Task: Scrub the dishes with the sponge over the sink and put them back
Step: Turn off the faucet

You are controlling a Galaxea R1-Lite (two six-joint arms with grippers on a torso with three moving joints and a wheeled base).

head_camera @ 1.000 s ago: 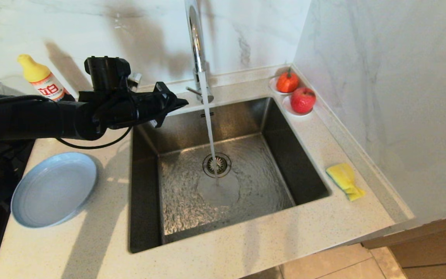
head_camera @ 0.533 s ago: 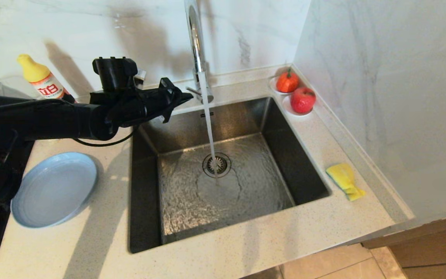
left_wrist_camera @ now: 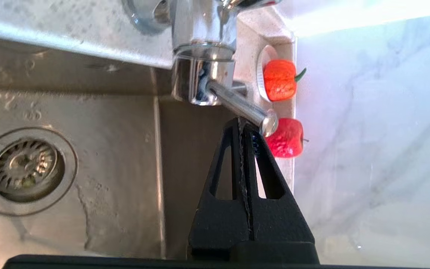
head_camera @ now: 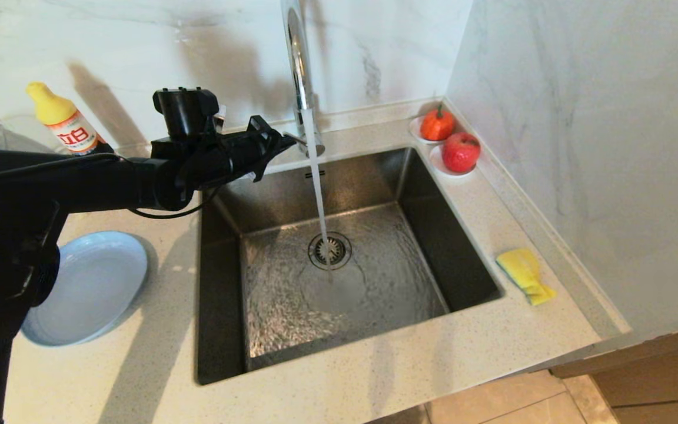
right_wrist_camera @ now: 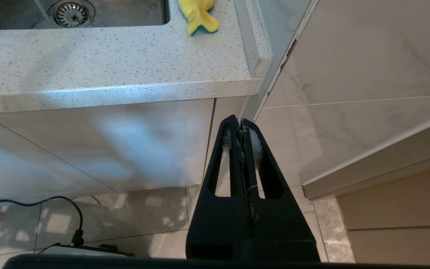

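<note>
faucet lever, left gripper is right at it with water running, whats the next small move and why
Probably nudge the lever with the shut left gripper, whose tip sits at the lever's end. Which way shuts it off I cannot tell. Water pours into the sink, yet the sponge and blue plate lie untouched on the counter.

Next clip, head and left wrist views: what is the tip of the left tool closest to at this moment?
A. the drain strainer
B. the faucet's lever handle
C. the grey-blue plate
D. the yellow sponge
B: the left tool, fingers shut together, sits right at the end of the faucet's lever handle, while the sponge lies on the far side of the sink.
</note>
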